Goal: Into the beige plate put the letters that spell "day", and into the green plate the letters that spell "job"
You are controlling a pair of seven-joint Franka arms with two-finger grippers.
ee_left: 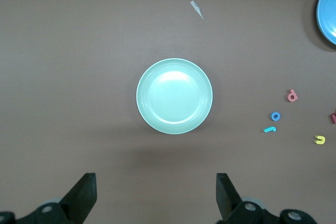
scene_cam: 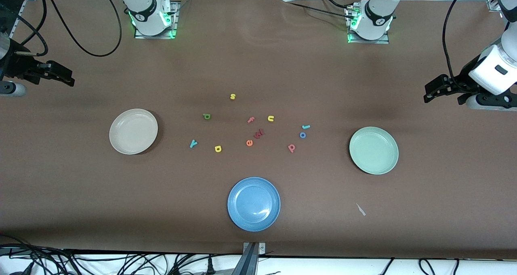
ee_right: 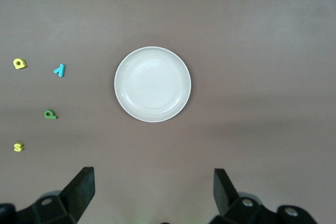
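**Both arms wait at the table ends, letters lie between them**

The right gripper hangs with jaws wide and empty over the table's end, and the beige plate lies between it and the letters. From that hand, the teal y, yellow a and green d sit just past the plate, toward the table's middle, so this arm is the nearer one for "day".

The left gripper is likewise wide and empty. The green plate lies between it and the teal j, blue o and pink b, which cluster near one another. The letters' long axes are probably too small to judge. Both plates are empty.
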